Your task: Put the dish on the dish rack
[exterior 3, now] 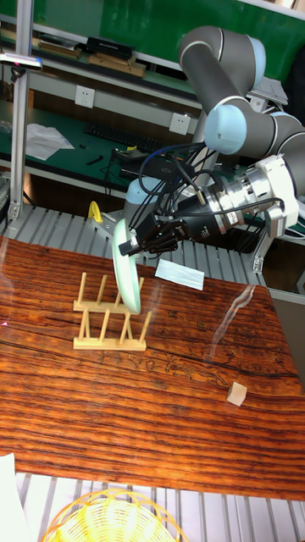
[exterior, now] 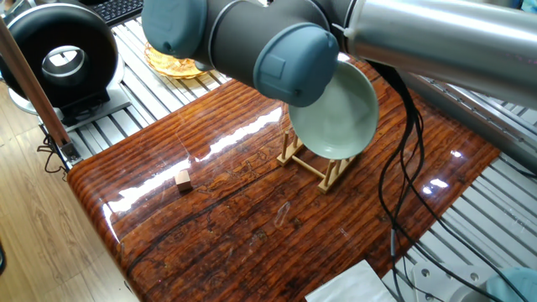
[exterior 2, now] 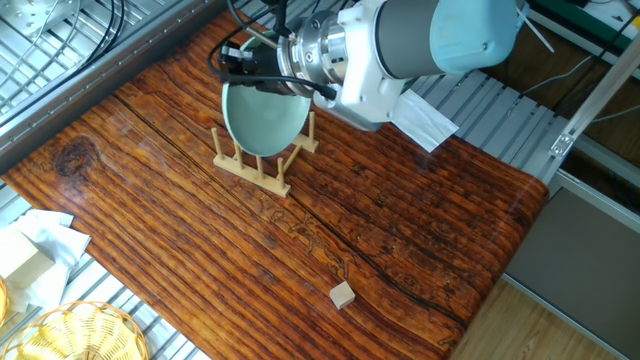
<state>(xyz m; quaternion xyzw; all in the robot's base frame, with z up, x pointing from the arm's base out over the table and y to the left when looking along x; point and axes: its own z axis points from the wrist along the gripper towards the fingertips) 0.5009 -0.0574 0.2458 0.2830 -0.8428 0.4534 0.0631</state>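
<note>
The pale green dish (exterior: 336,113) stands on edge, its lower rim down among the pegs of the light-wood dish rack (exterior: 315,172) in the middle of the table. My gripper (exterior 2: 248,78) is shut on the dish's (exterior 2: 262,118) upper rim, above the rack (exterior 2: 250,170). In the tall fixed view the dish (exterior 3: 125,269) shows edge-on and slightly tilted, with the gripper (exterior 3: 131,246) at its top and the rack (exterior 3: 106,326) below it. In one fixed view the arm hides the gripper.
A small wooden cube (exterior 2: 343,294) lies on the wood table (exterior 2: 420,230) away from the rack. A wicker basket (exterior 3: 114,517) sits off one table end, white paper (exterior 2: 425,115) off the opposite side. A black round device (exterior: 63,54) stands off a corner.
</note>
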